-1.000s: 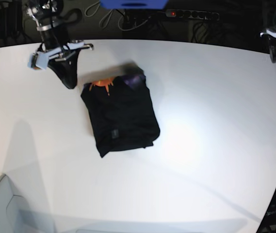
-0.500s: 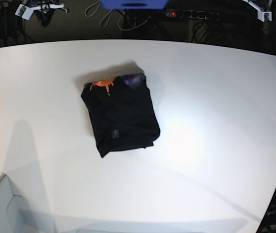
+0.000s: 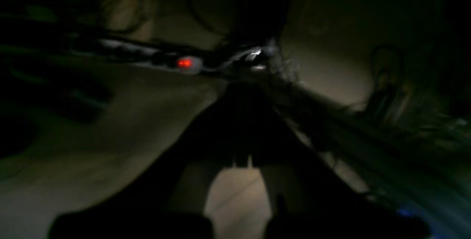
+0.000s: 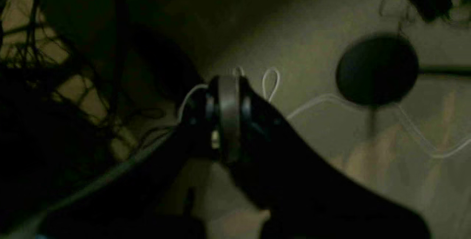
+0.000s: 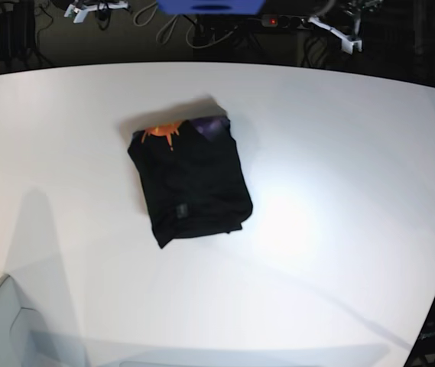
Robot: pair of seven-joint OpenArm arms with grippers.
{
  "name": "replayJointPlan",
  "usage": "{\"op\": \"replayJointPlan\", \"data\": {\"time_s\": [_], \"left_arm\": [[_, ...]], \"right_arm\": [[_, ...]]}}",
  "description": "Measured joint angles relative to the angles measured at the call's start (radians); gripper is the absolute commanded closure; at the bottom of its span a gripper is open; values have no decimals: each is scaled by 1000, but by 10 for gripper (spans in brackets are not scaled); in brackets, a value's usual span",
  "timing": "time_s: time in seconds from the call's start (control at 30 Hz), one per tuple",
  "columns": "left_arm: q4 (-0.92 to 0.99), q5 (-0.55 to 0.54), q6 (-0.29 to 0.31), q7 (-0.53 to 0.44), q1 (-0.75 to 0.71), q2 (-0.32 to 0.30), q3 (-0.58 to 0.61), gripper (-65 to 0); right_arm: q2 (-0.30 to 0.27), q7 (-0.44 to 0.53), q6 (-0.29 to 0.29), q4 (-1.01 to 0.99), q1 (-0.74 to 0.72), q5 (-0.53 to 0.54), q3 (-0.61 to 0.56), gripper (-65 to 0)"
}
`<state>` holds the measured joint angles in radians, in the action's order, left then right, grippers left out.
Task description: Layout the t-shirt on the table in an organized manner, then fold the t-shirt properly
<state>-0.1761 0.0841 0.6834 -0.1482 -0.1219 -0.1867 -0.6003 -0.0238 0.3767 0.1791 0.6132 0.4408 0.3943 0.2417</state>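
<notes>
The t-shirt (image 5: 191,184) lies folded into a compact black rectangle of soft, matte fabric, left of centre on the table (image 5: 339,168), a smooth white top with a curved far edge. A sliver of orange and purple print shows at the shirt's far fold. My left pincer (image 3: 243,163) and my right pincer (image 4: 224,121) are both closed on nothing, held off the table's far side, well apart from the shirt. Both wrist views are dark and blurred: cables on a dim floor, a power strip (image 3: 147,58) with a red light, a round black base (image 4: 377,70).
</notes>
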Motion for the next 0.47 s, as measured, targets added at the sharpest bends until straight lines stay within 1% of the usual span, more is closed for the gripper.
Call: {"op": "replayJointPlan", "data": {"time_s": [0.03, 0.07, 0.1, 0.13, 0.17, 0.2, 0.23, 0.27, 0.33, 0.37, 0.4, 0.43, 0.47], "left_arm": [[68, 21, 0, -63, 26, 2, 1, 0], [111, 37, 1, -126, 42, 6, 2, 0], [120, 69, -32, -175, 48, 16, 5, 0], [108, 99, -93, -185, 48, 31, 13, 0], [91, 148, -160, -162, 48, 46, 27, 0], [74, 193, -221, -131, 47, 60, 43, 0], [57, 225, -296, -109, 45, 75, 56, 0], [51, 243, -371, -108, 45, 90, 64, 0], [49, 279, -481, -111, 47, 102, 93, 0], [49, 280, -528, -108, 48, 108, 102, 0], [49, 285, -551, -106, 49, 113, 115, 0], [50, 287, -550, -106, 51, 116, 128, 0], [50, 286, -549, -106, 53, 121, 141, 0]], "right_arm": [[-4, 59, -8, -85, -27, -28, -16, 0], [-3, 137, -11, -179, -53, -58, -29, 0], [-1, 213, -11, -283, -83, -90, -39, 0], [3, 263, -13, -383, -114, -117, -42, 0], [5, 320, -13, -479, -141, -136, -42, 0], [7, 358, -34, -551, -163, -153, -42, 0], [8, 377, -91, -592, -178, -175, -42, 0], [11, 391, -169, -601, -183, -188, -42, 0], [13, 402, -324, -589, -186, -243, -42, 0], [14, 399, -390, -585, -190, -267, -42, 0], [17, 384, -453, -585, -194, -307, -42, 0], [20, 378, -482, -585, -196, -337, -42, 0], [24, 378, -496, -585, -196, -375, -42, 0]]}}
